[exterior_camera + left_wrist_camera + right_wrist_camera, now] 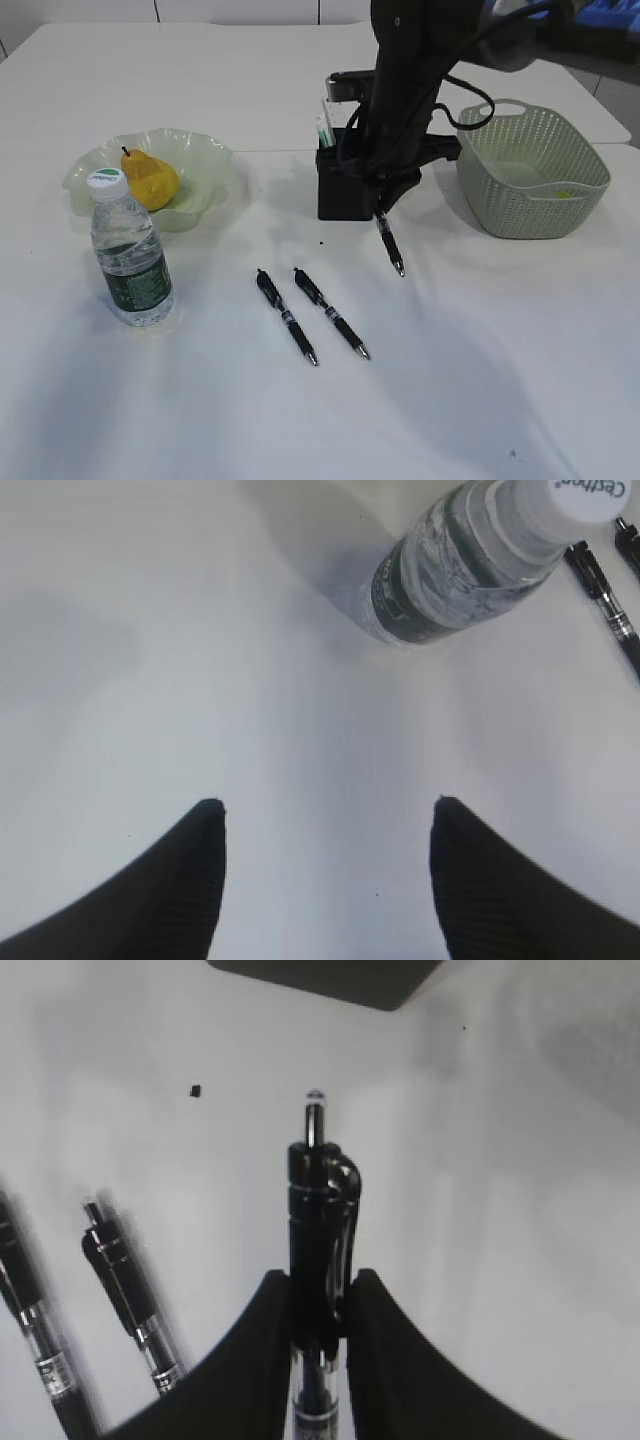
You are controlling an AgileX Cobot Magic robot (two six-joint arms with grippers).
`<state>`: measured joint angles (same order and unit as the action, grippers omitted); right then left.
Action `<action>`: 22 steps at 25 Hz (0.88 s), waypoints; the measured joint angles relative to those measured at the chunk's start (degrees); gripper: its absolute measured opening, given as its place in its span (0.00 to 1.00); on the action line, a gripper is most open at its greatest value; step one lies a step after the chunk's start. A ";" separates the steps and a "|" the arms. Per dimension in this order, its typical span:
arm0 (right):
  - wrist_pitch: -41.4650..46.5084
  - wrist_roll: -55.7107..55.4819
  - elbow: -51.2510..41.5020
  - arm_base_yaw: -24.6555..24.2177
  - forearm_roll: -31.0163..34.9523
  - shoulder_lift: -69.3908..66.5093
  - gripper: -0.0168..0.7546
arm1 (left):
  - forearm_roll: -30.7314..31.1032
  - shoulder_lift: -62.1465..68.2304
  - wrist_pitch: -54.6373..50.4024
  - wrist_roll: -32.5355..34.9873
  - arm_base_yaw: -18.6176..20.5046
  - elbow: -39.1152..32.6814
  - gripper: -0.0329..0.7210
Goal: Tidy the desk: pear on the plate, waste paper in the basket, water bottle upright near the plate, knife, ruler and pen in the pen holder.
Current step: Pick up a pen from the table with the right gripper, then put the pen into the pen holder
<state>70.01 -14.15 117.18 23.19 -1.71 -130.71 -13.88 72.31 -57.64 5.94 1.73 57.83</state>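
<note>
Right tool clamps pen | left tool open over desk

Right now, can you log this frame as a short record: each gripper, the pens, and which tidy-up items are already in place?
right gripper: shut on a black pen, lifted near the pen holder
left gripper: open, empty, above the desk
pens on desk: two, side by side
pear: on the plate
water bottle: upright beside the plate
basket: holds a yellow scrap
</note>
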 joint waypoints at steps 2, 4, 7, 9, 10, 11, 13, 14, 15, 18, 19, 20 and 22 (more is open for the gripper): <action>0.10 0.00 0.00 0.00 -0.11 1.95 0.17 | 0.00 0.00 0.00 0.00 0.00 0.00 0.65; 0.32 0.00 0.00 0.00 -0.37 3.88 0.17 | 0.00 0.00 0.00 0.00 0.00 0.00 0.65; -0.48 0.00 0.00 0.00 -1.33 6.44 0.17 | 0.00 0.00 0.00 0.00 0.00 0.00 0.65; -2.86 0.00 0.00 0.00 -1.65 7.65 0.17 | 0.00 0.00 0.00 0.00 0.00 0.00 0.65; -4.61 0.00 0.00 0.00 -1.58 7.98 0.17 | 0.00 0.00 0.00 0.00 0.00 0.00 0.65; -6.42 0.00 0.00 0.00 -1.67 8.10 0.17 | 0.00 0.00 0.00 0.00 0.00 0.00 0.65; -9.86 0.00 0.00 0.00 -1.67 8.10 0.17 | 0.00 0.00 0.00 0.00 0.00 0.00 0.65; -11.72 0.00 0.00 0.00 -1.67 8.10 0.17 | 0.00 0.00 0.00 0.00 0.00 0.00 0.65; -13.70 0.00 0.00 0.00 -1.80 8.10 0.17 | 0.00 0.00 0.00 0.00 0.00 0.00 0.65; -20.04 0.04 0.00 0.00 -3.75 8.10 0.17 | 0.00 0.00 0.00 0.00 0.00 0.00 0.65; -21.89 0.04 0.00 0.00 -4.86 8.10 0.17 | 0.00 0.00 0.00 0.00 0.00 0.00 0.65; -24.04 0.04 0.00 0.00 -5.79 8.10 0.17 | 0.00 0.00 0.00 0.00 0.00 0.00 0.65; -27.42 0.04 0.00 0.00 -8.17 8.10 0.17 | 0.00 0.00 0.00 0.00 0.00 0.00 0.65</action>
<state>42.59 -14.11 117.18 23.19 -9.87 -122.62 -13.88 72.31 -57.64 5.94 1.73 57.83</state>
